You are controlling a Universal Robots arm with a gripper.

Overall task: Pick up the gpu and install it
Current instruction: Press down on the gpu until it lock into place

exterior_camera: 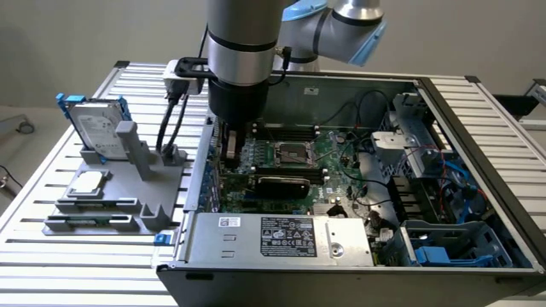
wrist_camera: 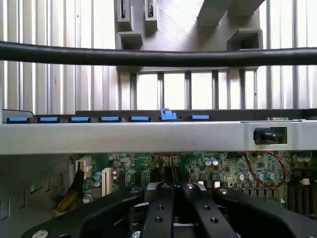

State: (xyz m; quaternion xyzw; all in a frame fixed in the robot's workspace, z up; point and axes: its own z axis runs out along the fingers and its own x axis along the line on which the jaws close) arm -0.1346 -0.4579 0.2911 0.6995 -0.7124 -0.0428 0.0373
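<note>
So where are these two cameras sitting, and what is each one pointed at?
Exterior view: off the arm, high up, looking down on the open computer case and the grey holder with a hard drive; the arm reaches into the case.
Wrist view: mounted on the wrist, looking past the shut gripper at the motherboard and case wall; a black cable crosses it.
Shared: motherboard, case, grey holder.

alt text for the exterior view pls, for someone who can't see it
A robot arm reaches down into an open computer case, its gripper shut and low over the motherboard near the case's wall on the exterior view's left. Outside that wall, a grey holder carries a silver hard drive with blue rails and a small square processor chip.
</note>
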